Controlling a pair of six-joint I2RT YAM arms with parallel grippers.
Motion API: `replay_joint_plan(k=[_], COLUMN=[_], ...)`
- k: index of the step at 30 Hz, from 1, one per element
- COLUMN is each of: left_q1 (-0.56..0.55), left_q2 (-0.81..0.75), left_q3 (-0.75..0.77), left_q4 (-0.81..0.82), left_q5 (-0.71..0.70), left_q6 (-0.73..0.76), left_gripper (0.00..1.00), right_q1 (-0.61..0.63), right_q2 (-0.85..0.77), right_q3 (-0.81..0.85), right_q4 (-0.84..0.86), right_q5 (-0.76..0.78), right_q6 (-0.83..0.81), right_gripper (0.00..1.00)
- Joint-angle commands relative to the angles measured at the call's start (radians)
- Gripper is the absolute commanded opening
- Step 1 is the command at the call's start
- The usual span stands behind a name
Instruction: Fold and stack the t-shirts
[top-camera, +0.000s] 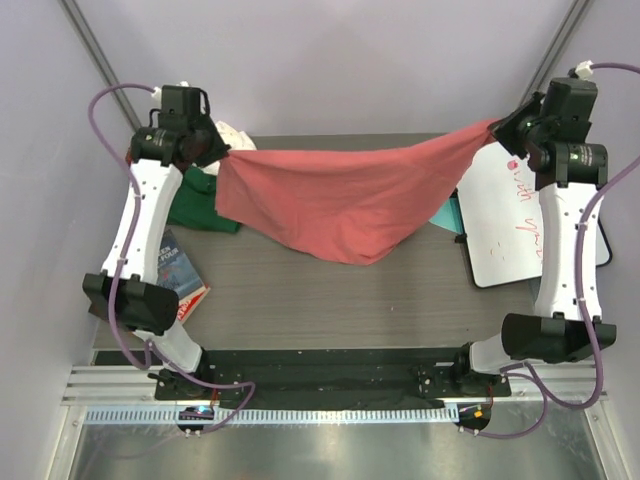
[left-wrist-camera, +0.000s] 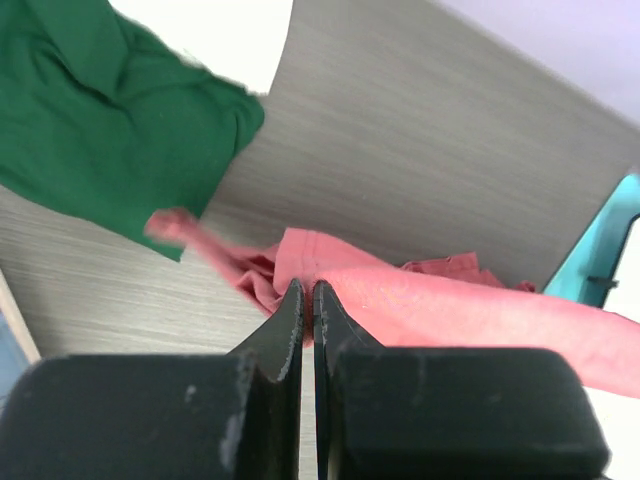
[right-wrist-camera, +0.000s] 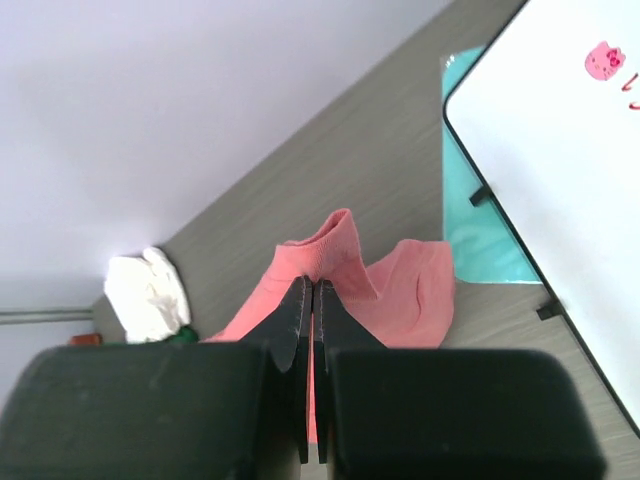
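L gripper (left-wrist-camera: 307, 290): closed on pink t-shirt (top-camera: 340, 200) | R gripper (right-wrist-camera: 312, 285): closed on it too | t-shirt sags betw. them, along far edge of bench (top-camera: 330, 300)

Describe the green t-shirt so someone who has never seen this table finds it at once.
Look at the far left corner of the grey table. Between the cream-white shirt at the back and the glossy book nearer the front lies the green t-shirt. It alone is dark green, rumpled on the table while the pink shirt hangs stretched.
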Motion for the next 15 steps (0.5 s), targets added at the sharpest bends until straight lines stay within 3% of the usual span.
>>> replay_joint_plan(k=[1,11,15], left_q1=[0.007,0.005,0.007], left_q2=[-0.144,-0.427,-0.456], left_q3=[0.004,-0.12,-0.197], left_q4=[0.071,0.091,0.068], left_q5=[-0.099,-0.198,-0.148], left_q6=[-0.004,0.013,-0.016], left_gripper=[0.0,0.0,0.01], right_q1=[-0.005,-0.005,-0.004], right_q2=[-0.138,-0.309,-0.31], right_q3=[0.056,0.11,0.079], right_q4=[0.091,0.166,0.12], right_q5=[0.02,0.128,0.093], right_q6=[0.035,0.001,0.027], right_gripper=[0.01,0.01,0.01])
